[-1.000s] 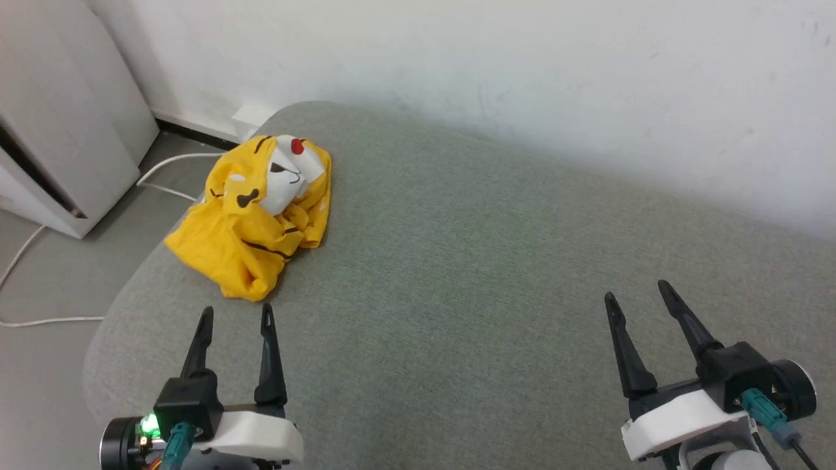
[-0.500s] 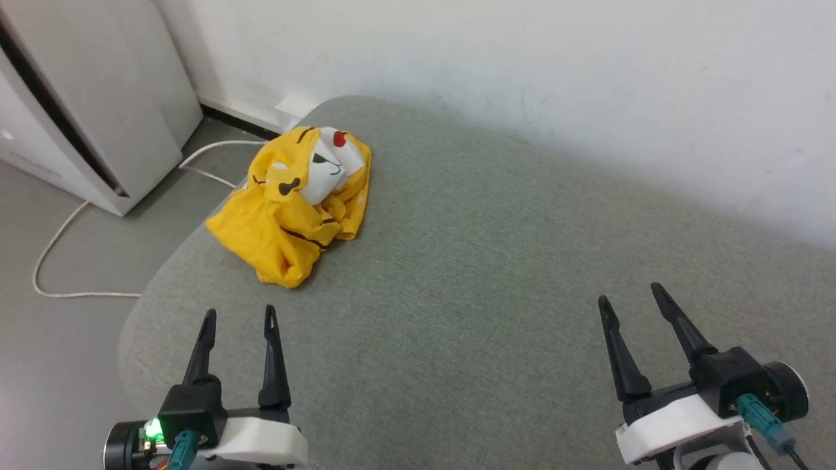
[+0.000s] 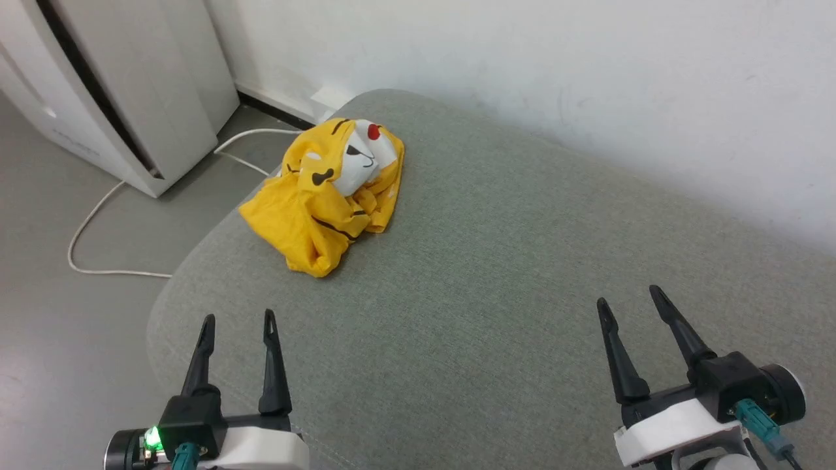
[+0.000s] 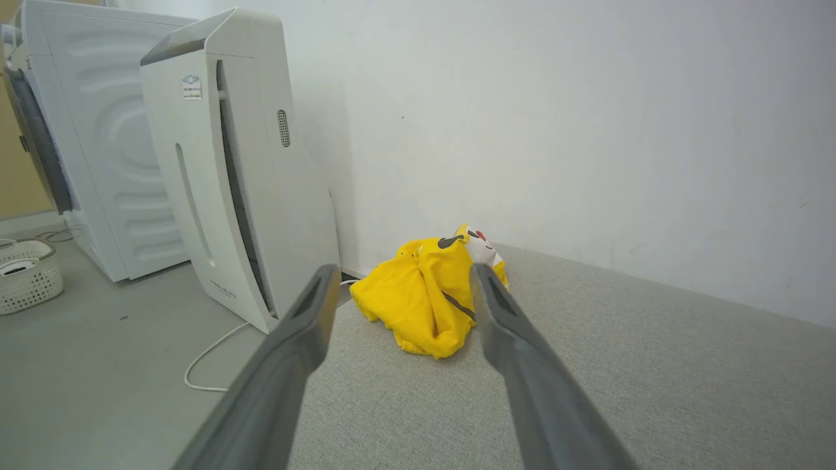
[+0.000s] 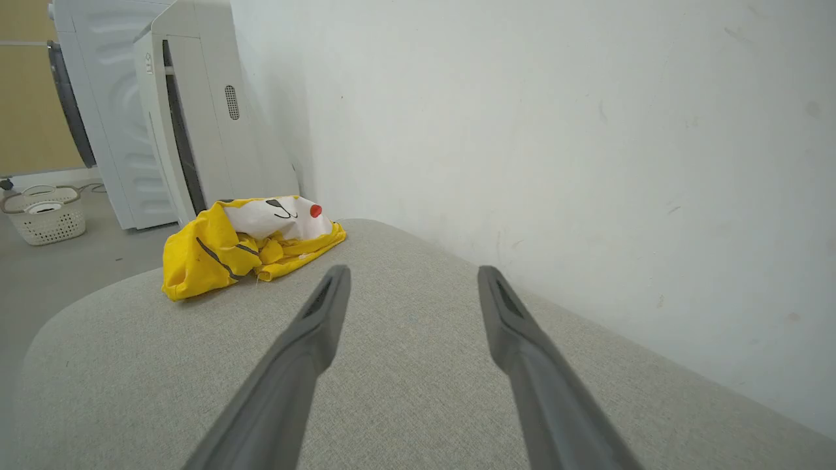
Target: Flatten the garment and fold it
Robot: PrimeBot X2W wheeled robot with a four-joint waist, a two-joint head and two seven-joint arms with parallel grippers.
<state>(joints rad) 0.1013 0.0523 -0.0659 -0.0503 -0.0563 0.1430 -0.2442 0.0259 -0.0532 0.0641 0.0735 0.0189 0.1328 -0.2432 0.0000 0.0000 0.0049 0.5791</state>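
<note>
Far left corner of the grey cushion [image 3: 496, 274]: garment [image 3: 326, 202], a crumpled heap, face print uppermost.
Left gripper [image 3: 238, 316]: fingers spread, empty, short of the garment.
Right gripper [image 3: 627, 295]: fingers spread, empty, well apart from it.

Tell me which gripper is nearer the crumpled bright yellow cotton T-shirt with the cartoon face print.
Left. The left gripper, open, sits short of the bright yellow cotton T-shirt, not touching. The right gripper, also open, is far off to its right across the grey cushion.
</note>
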